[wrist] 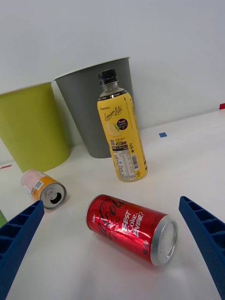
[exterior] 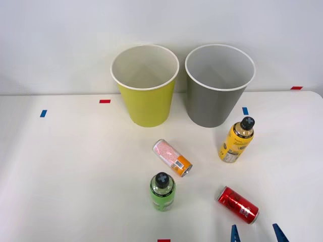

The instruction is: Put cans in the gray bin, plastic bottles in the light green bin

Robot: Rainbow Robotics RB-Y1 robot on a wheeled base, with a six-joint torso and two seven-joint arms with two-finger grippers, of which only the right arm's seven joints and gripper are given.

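While the pincer point(exterior: 256, 233) gapes, small tape marks point(exterior: 104, 101), seemingly stickers, dot the white table point(exterior: 65, 166).

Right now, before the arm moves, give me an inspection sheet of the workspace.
Surface: white table with red and blue tape marks.
Job's things: green bin and gray bin upright, side by side at the back. Red can and pink can lying on their sides. Yellow bottle and green bottle upright, capped.
Clutter: nothing seen.
Grippers: right tool open, low, with the red can ahead of its fingertips, not touching.
Cables: nothing seen.
Surroundings: plain white wall.
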